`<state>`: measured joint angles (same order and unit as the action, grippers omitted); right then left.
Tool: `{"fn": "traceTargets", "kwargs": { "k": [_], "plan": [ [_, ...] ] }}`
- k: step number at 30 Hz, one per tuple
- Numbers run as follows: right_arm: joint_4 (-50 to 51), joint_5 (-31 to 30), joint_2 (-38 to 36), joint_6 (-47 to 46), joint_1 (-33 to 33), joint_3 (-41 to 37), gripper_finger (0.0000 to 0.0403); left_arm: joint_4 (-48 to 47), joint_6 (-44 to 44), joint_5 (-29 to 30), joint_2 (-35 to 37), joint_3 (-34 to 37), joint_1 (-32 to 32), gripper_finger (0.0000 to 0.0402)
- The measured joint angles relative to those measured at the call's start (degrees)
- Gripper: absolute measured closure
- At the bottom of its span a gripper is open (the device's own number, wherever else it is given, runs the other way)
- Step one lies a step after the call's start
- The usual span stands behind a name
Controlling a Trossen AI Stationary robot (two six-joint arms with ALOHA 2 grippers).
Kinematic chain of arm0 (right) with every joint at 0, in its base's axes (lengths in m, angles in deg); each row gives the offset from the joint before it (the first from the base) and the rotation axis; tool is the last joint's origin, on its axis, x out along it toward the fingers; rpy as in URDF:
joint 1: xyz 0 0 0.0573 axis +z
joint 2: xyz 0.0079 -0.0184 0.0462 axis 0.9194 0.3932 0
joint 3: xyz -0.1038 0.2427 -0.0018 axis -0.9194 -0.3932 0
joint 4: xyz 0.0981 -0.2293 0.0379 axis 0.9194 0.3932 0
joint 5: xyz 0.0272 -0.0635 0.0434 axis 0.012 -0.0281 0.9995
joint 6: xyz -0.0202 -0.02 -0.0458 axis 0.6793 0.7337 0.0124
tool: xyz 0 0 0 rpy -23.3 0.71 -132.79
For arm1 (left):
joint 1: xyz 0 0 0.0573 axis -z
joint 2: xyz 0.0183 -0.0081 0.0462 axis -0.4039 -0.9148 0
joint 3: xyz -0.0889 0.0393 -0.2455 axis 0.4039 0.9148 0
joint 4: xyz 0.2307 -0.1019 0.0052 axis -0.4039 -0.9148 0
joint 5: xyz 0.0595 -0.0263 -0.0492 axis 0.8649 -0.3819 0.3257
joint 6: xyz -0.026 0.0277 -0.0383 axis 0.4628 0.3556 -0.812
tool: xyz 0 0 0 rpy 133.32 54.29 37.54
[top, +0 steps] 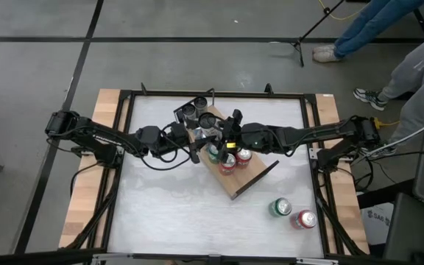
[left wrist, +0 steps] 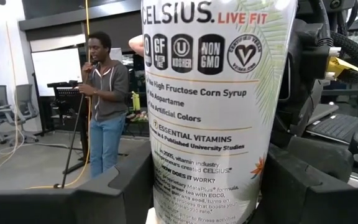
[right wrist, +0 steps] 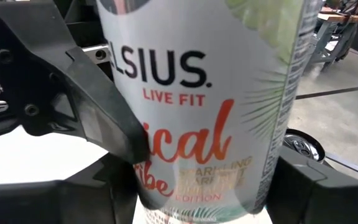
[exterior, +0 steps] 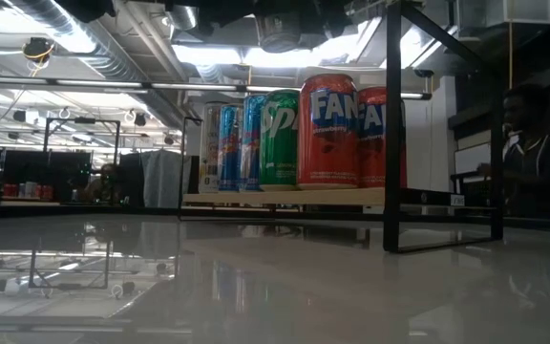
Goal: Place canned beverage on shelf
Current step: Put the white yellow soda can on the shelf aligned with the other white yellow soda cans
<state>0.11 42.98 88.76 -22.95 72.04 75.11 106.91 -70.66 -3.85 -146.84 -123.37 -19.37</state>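
A white Celsius can [left wrist: 210, 112] is held upright between both grippers above the wooden shelf [top: 250, 180]. It also shows in the right wrist view [right wrist: 197, 93] and the low view [exterior: 212, 143]. My left gripper [top: 202, 144] comes from the left and my right gripper [top: 225, 137] from the right, both shut on this can. A green can [top: 213, 153] and two red cans [top: 228, 163] [top: 243, 154] stand on the shelf board. My left gripper pinches the Celsius can's lower wall [left wrist: 157, 186] between its two fingers, which come level from the table's left. One of its fingers [right wrist: 98, 118] shows against the can in the right wrist view. The can is upright. My right gripper pinches the same can's lower wall [right wrist: 272, 180] between its two fingers, coming level from the table's right, opposite the left gripper. The can stays upright. Its base is clear of the shelf board.
Two dark-topped cans [top: 190, 110] [top: 207, 118] stand on the shelf's far end; blue cans [exterior: 242, 143] show there in the low view. A green can [top: 280, 207] and a red can [top: 304, 218] stand at the table's near right. People stand beyond the table.
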Motion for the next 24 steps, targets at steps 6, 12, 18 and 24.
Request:
{"fn": "traceTargets", "kwargs": {
  "k": [6, 12, 18, 24],
  "plan": [
    [0.1, 2.2, 0.0, 0.0, -1.1, 0.0, 0.0111, -0.2, 0.4, 0.3, 0.0, 0.0, 0.0, 0.0188],
    [0.6, 6.0, -0.1, 0.0, -1.5, 0.0, 0.0036, -0.3, 0.4, 0.7, 0.0, 0.0, -0.1, 0.0189],
    [8.5, 6.2, -3.2, 0.1, -1.5, 0.0, 0.0005, -0.2, 0.2, 0.8, 0.0, 0.0, -0.1, 0.0189],
    [17.7, 6.2, -8.2, 2.2, -1.5, 0.0, 0.001, -0.2, 0.2, 0.5, 0.0, 0.0, -0.1, 0.0189]
  ]
}}
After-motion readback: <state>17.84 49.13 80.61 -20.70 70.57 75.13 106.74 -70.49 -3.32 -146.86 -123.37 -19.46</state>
